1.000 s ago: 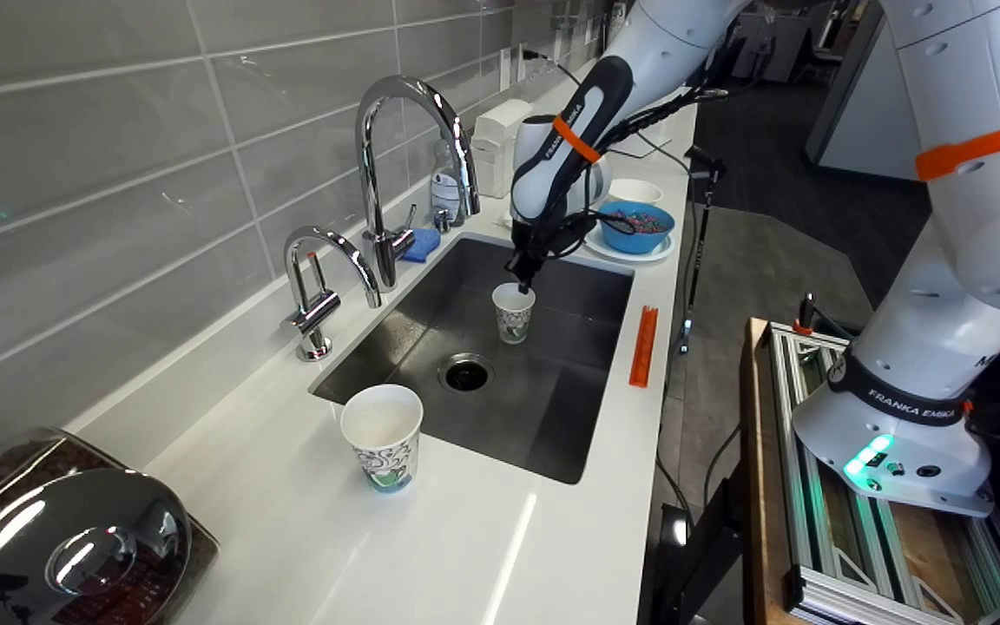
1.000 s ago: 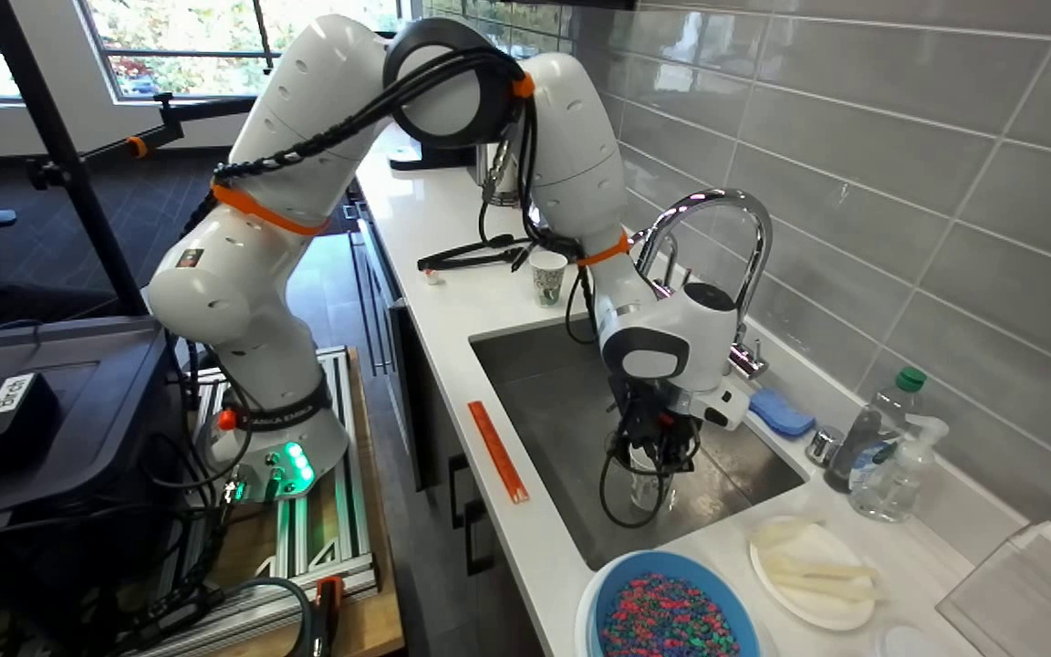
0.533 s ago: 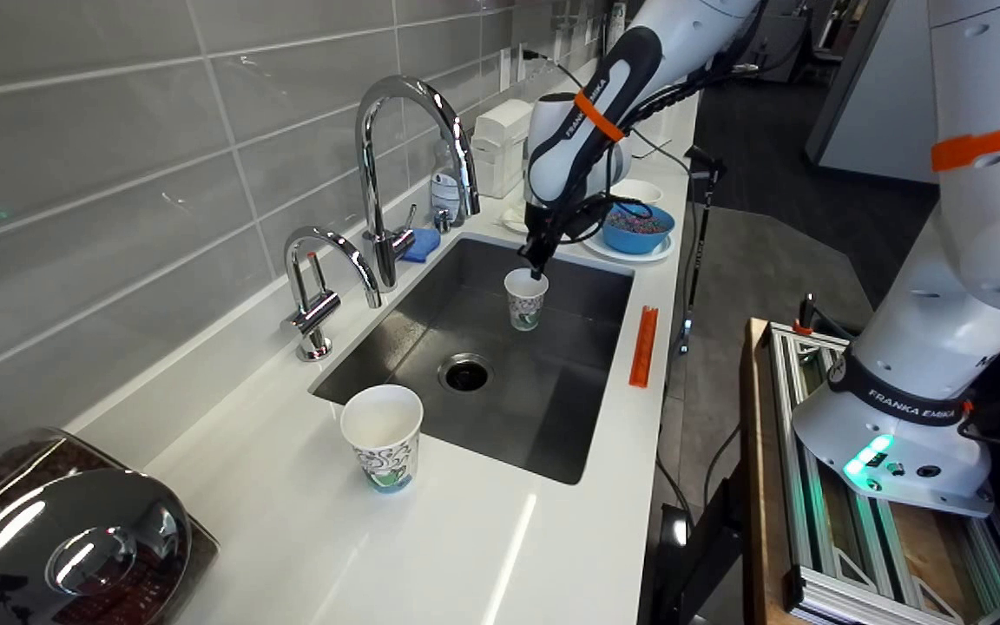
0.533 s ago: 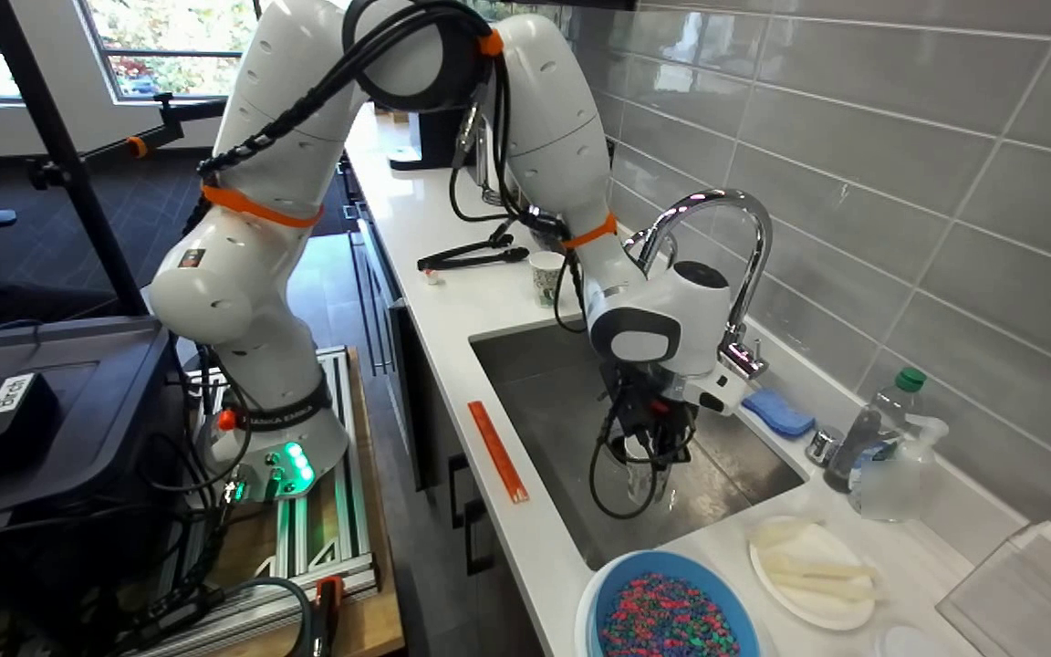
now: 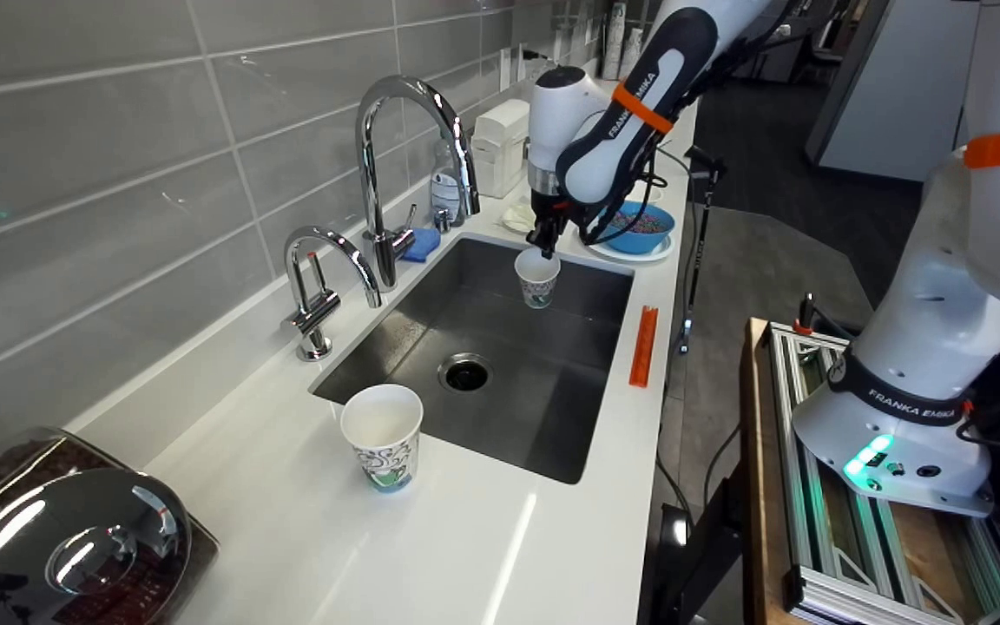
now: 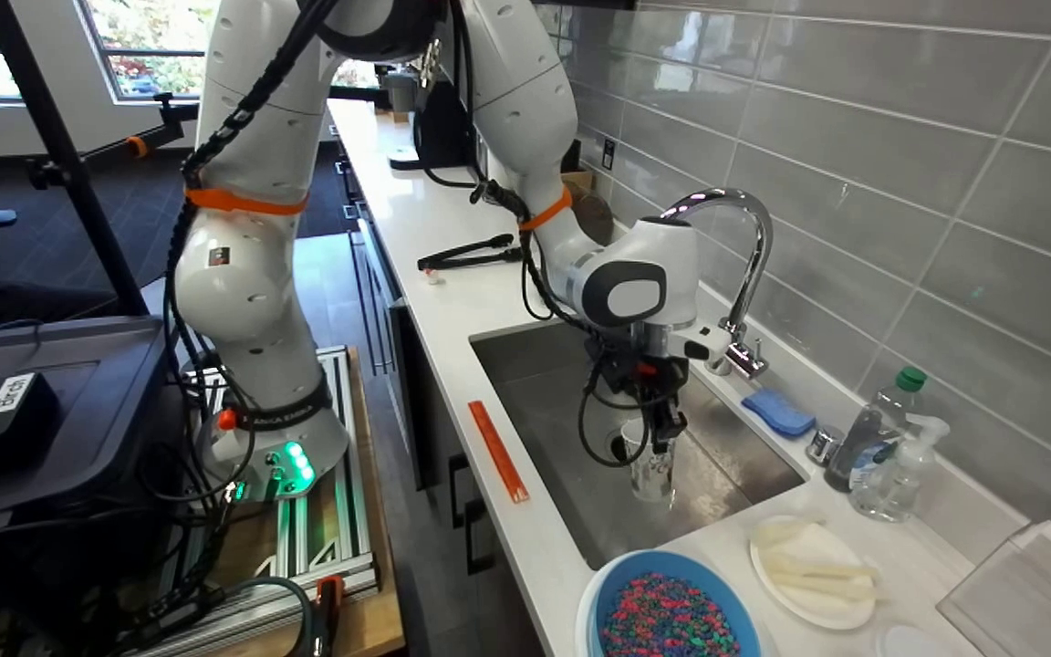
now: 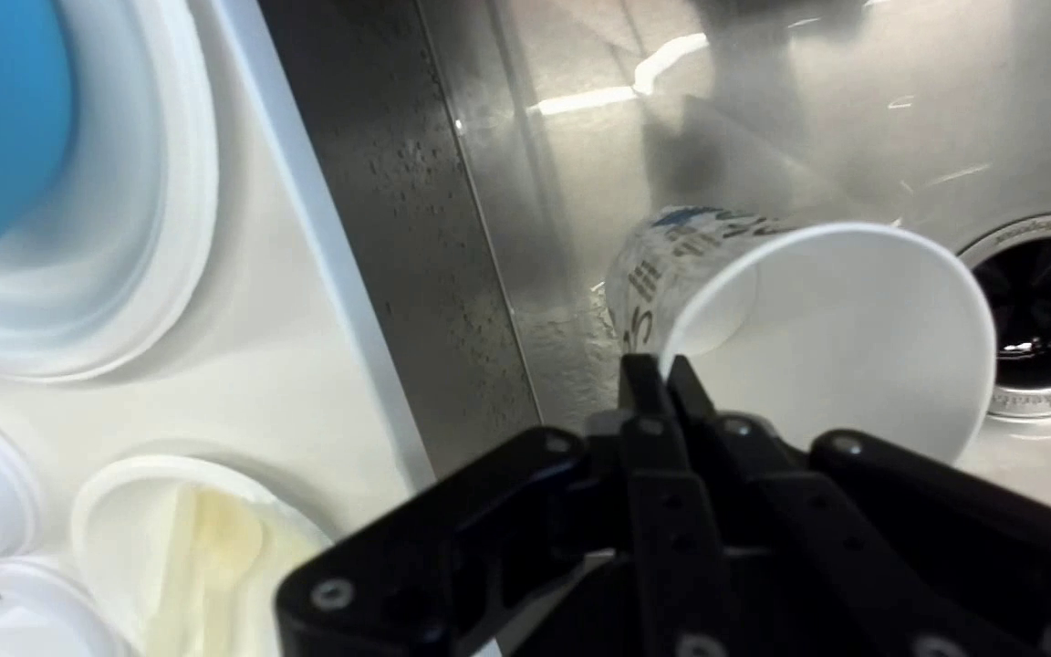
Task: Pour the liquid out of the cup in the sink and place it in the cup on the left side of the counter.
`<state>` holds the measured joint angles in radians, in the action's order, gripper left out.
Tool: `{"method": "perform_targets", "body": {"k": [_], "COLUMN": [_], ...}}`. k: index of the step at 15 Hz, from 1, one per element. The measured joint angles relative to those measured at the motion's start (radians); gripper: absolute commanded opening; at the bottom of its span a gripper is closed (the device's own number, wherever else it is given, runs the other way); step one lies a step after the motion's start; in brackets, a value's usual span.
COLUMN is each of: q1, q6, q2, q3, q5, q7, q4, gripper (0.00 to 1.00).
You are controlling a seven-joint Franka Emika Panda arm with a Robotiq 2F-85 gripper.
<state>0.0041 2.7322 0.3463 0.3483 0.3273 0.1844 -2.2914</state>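
Observation:
A white patterned paper cup [image 5: 537, 282] hangs in the sink [image 5: 517, 399], roughly upright and seemingly clear of the floor. My gripper [image 7: 667, 370] is shut on its rim, one finger inside the wall and the other outside. In the wrist view the held cup's [image 7: 863, 338] mouth faces the camera and its inside looks white. The liquid does not show; part of that inside is hidden behind the fingers. Another patterned paper cup [image 5: 387, 451] stands upright on the counter [image 5: 274, 529], near the sink's edge and well apart from my gripper.
A tall curved chrome tap [image 5: 367, 174] and a smaller tap [image 5: 313, 317] rise along the wall side. Beside the sink's end sits a blue bowl [image 5: 639, 241] of coloured bits. An orange strip [image 5: 644, 347] lies along the front edge. A lidded jar [image 5: 75, 547] fills one corner.
My arm has carried the held cup along the sink towards the blue bowl's end and raised it somewhat. The cup on the counter has stayed put.

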Motion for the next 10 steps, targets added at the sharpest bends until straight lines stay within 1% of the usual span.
{"method": "perform_targets", "body": {"k": [3,5,7,10], "q1": [0.086,0.122,0.141,0.144], "q6": [0.000,-0.010,-0.034,-0.106], "q2": [-0.039,-0.059,-0.080,-0.114], "q3": [0.075,0.105,0.112,0.090], "q5": [0.183,0.297,0.418,0.582], "q7": [0.174,0.281,0.390,0.545], "q4": [-0.018,-0.019,-0.020,-0.020], "gripper": [0.01,0.01,0.01,0.01]}}
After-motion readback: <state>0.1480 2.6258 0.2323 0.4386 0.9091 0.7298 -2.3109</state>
